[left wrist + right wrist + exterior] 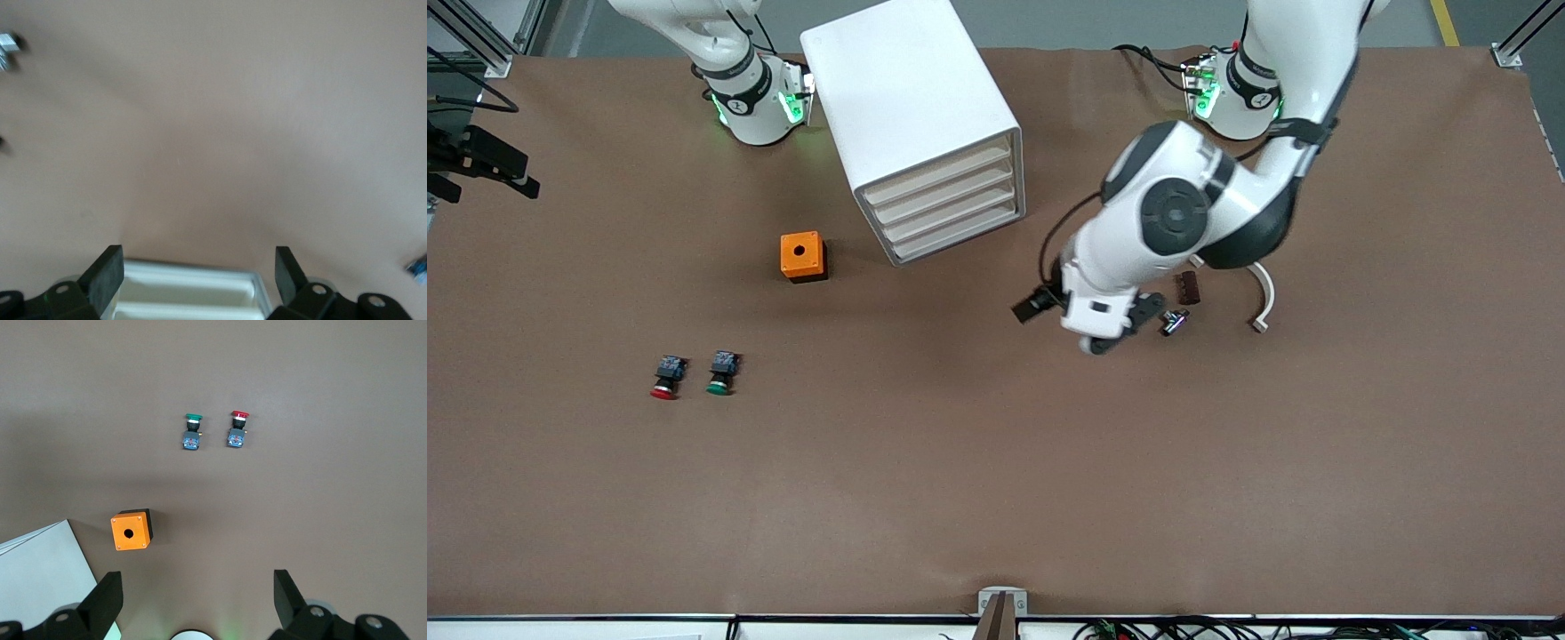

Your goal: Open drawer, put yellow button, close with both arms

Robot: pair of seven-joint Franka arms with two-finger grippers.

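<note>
No readable text, label, brand, number or sign on anything in view

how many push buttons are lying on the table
2 clearly: the red-capped button and the green-capped button, side by side toward the right arm's end, nearer the front camera than the orange box. No yellow one shows; it may be hidden.
</note>
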